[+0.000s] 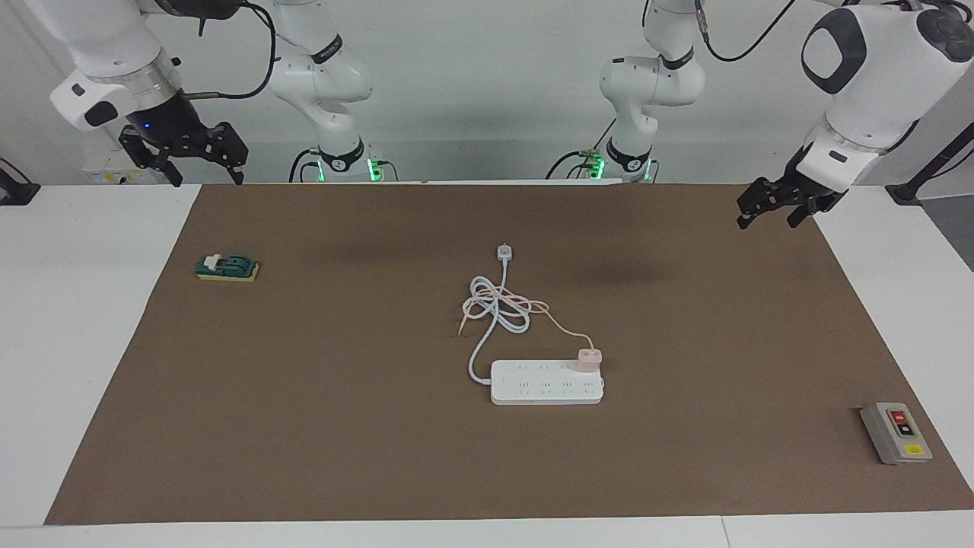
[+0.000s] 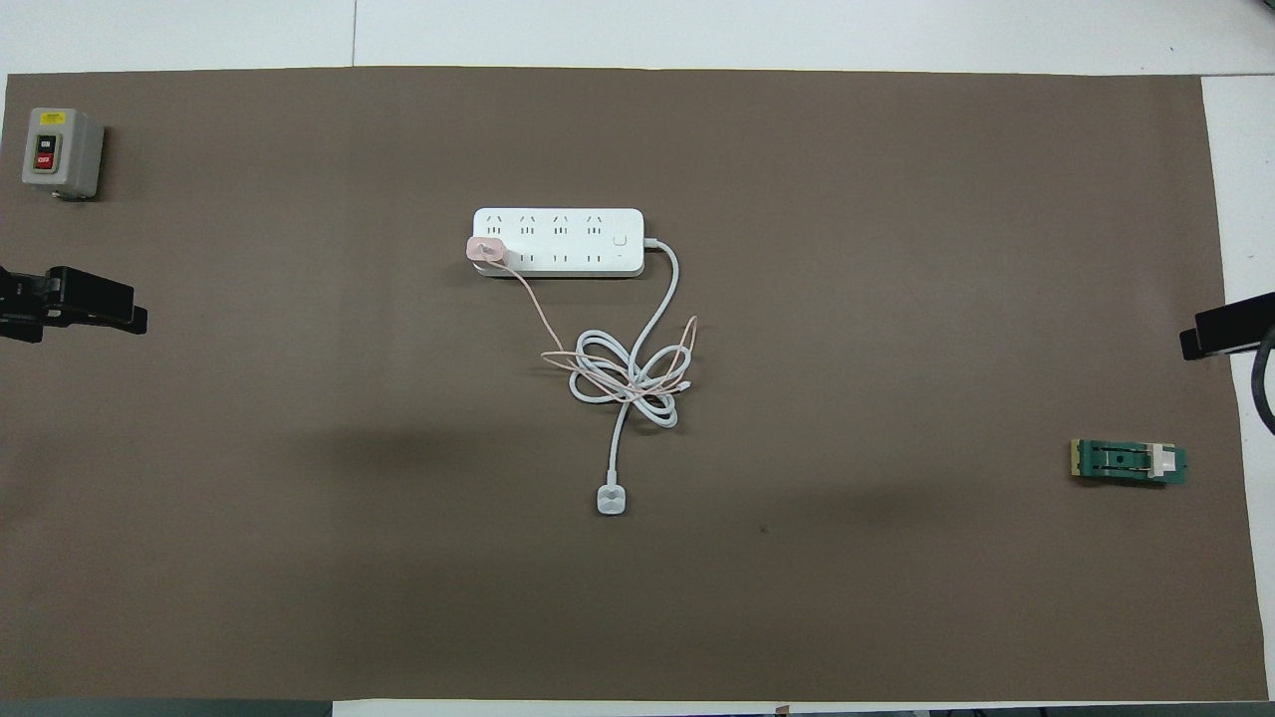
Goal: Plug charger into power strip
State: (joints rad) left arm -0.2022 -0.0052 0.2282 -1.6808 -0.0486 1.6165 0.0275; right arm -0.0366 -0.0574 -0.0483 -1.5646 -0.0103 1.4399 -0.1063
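My left gripper (image 1: 770,210) and right gripper (image 1: 183,156) hang with jaws released; the charger (image 1: 589,358), light, rigid, seated on the power strip (image 1: 546,383), wants gripping by its flat sides.

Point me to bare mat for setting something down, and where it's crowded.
Bare: the wide stretch between the power strip and the green switch; likewise between strip and grey button box; also the mat nearer the robots than the white plug. Crowded: mid-mat, where the charger sits on the strip and the cords tangle.
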